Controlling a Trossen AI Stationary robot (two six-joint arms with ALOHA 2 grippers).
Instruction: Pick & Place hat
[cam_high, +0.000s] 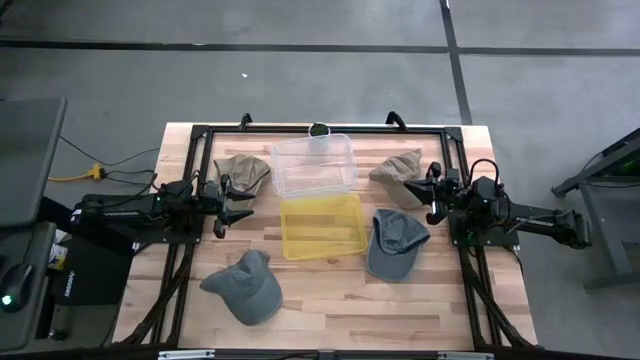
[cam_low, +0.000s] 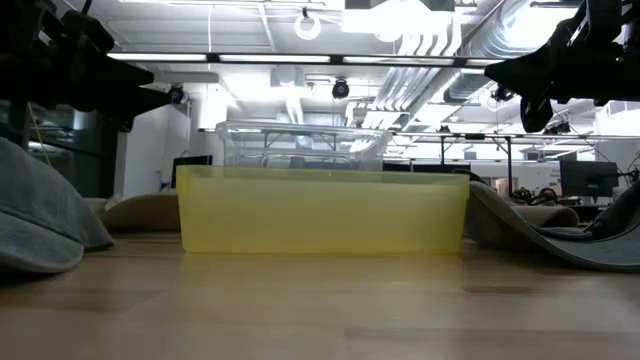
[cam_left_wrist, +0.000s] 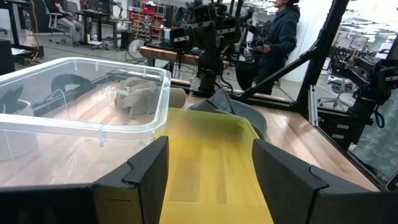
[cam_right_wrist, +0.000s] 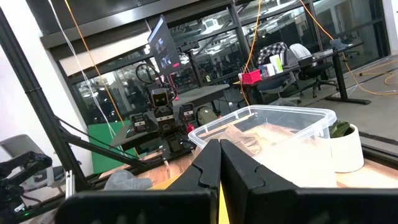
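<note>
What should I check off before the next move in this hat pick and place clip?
1. Left gripper open and empty: ok.
2. Right gripper shut, holding nothing; must open before a pick: not ok.
3. Yellow bin empty and uncovered: ok.
4. Clear bin empty: ok.
5. All four hats on the table outside the bins, such as the grey hat by the right arm: ok.
6. Which hat and bin are meant: cannot tell.
</note>
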